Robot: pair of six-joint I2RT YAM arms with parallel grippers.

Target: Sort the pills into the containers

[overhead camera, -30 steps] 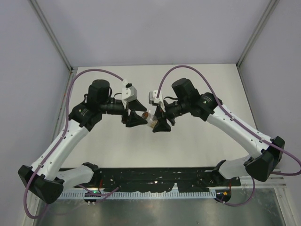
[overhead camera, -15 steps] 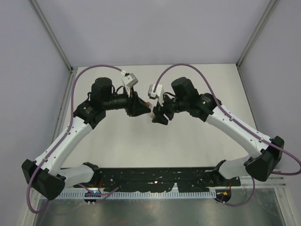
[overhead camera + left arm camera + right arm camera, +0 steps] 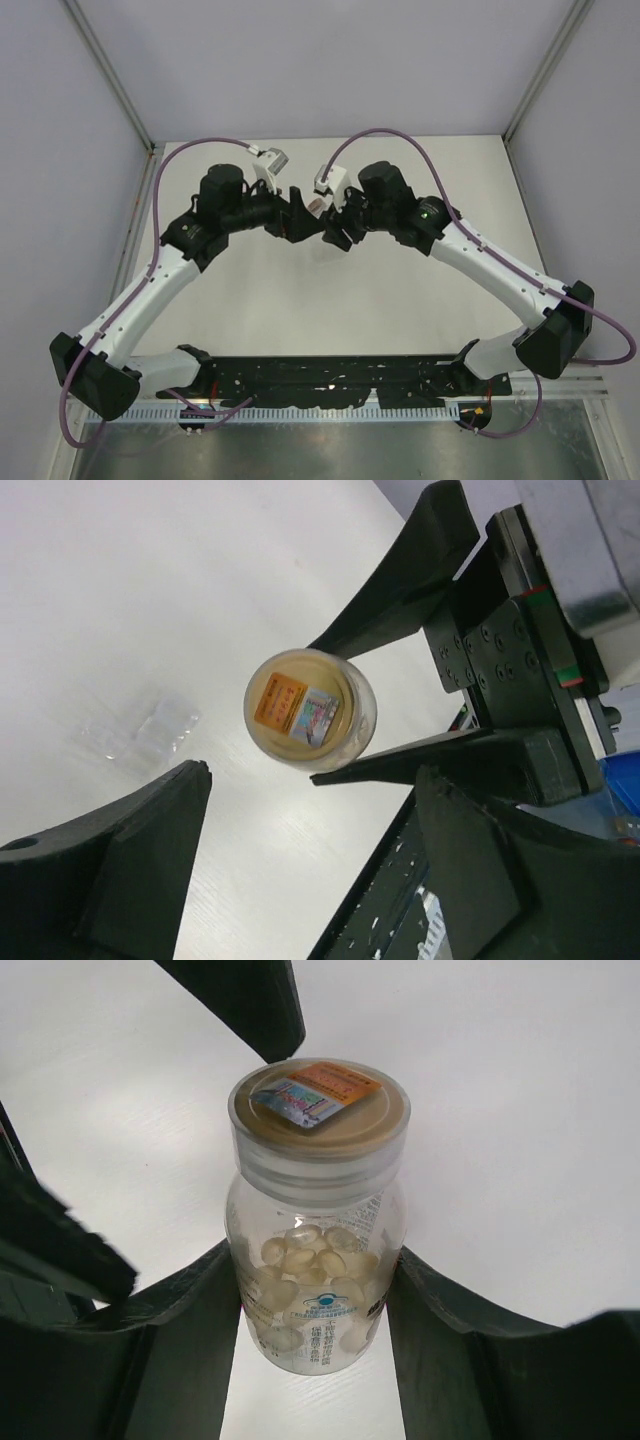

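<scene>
My right gripper (image 3: 318,1256) is shut on a clear container (image 3: 315,1300) and holds it above the table. The container holds several pale tan pills (image 3: 305,1260) and has a lid (image 3: 318,1110) with an orange sticker. My left gripper (image 3: 312,775) is open, with its fingers spread on either side of the lid (image 3: 310,708) and not touching it. In the top view the container (image 3: 318,208) sits between the left gripper (image 3: 300,224) and the right gripper (image 3: 334,230). No orange-brown pills or amber container are in view.
A small, nearly colourless plastic piece (image 3: 140,730) lies on the white table (image 3: 400,300) to the left of the held container; I cannot tell what it is. Grey walls (image 3: 320,70) enclose the back and sides. A black rail (image 3: 330,375) runs along the near edge.
Both grippers have moved toward the back of the table with the container between them. The left wrist has turned to face the lid.
</scene>
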